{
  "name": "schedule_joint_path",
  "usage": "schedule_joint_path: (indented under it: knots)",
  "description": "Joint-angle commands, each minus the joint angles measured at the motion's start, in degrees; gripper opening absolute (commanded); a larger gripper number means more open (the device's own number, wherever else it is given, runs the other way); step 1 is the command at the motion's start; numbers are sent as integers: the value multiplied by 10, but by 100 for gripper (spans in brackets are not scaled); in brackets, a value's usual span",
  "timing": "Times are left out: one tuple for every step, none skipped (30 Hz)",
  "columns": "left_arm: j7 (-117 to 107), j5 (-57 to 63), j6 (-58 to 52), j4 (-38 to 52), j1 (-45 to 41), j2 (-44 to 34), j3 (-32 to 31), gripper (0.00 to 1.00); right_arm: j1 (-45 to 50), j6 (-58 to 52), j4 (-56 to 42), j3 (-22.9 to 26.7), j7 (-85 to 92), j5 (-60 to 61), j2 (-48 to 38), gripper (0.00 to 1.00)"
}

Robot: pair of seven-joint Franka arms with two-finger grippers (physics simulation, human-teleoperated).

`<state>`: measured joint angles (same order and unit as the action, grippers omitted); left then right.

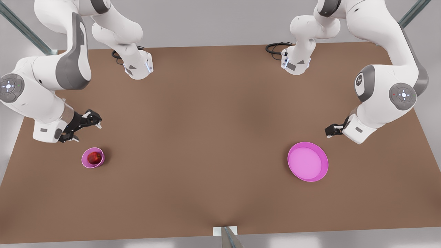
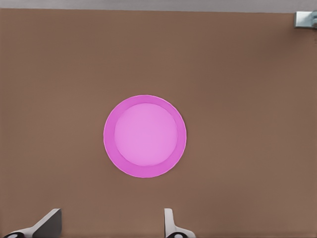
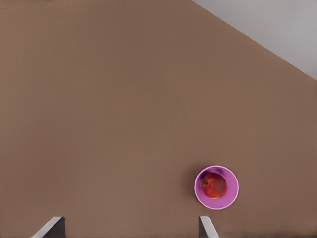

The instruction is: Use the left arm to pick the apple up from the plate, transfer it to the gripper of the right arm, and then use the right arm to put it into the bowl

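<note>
A brown counter (image 1: 213,137) carries two pink dishes, seen from above in the front view. The bowl (image 1: 92,157) sits at about 8 o'clock from the counter's middle, and the apple (image 1: 94,157) rests inside it, red with a yellow patch. The plate (image 1: 307,161) lies at about 4 o'clock, well apart from the bowl, its shallow floor bare.

The right gripper (image 1: 83,124) hovers just beyond the bowl, at about 11 o'clock from it, not touching. In the right wrist view its two fingers (image 3: 51,227) stand spread wide, holding nothing, with the bowl (image 3: 216,187) and apple (image 3: 214,185) beyond them on the counter.

The left gripper (image 1: 331,130) hangs near the plate, at about 1 o'clock from it, largely hidden behind its own white wrist in the front view. In the left wrist view its fingers (image 2: 47,224) are likewise apart and free, cut off at the frame edge, with the plate (image 2: 145,136) centred beyond them.
</note>
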<state>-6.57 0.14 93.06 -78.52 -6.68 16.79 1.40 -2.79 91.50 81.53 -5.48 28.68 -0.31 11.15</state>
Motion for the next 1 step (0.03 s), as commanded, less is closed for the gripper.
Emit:
schedule_joint_path:
  knots:
    - [27, 0, -3, 0, 0, -1, 0, 100, -3, 38, 1, 0, -302, -5, 6, 100]
